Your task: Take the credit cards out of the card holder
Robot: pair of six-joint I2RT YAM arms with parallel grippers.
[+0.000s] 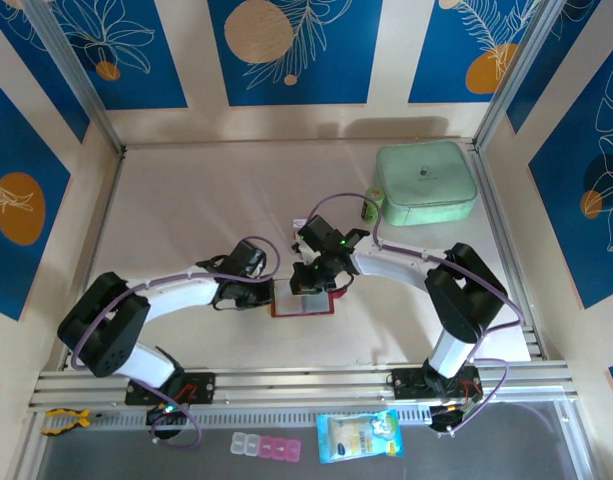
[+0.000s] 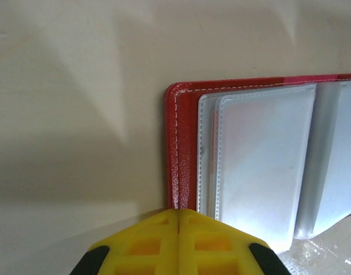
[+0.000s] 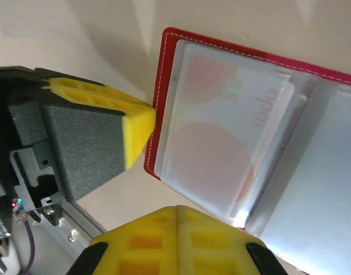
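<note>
The red card holder (image 1: 302, 302) lies open on the table between the two arms. In the right wrist view the card holder (image 3: 164, 74) has a white credit card (image 3: 221, 120) with pale red circles lying inside a clear sleeve. The left wrist view has the card holder's red edge (image 2: 181, 149) and its pale sleeves (image 2: 261, 166). My left gripper (image 2: 180, 212) is shut, its tip resting at the holder's left edge; it is the yellow finger (image 3: 135, 123) in the right wrist view. My right gripper (image 3: 178, 209) is shut, just at the sleeve's lower corner, nothing visible between its pads.
A mint-green case (image 1: 426, 183) sits at the back right. Metal frame rails (image 1: 286, 380) run along the near edge. In front of them lie a blue packet (image 1: 358, 436) and small pill boxes (image 1: 266, 446).
</note>
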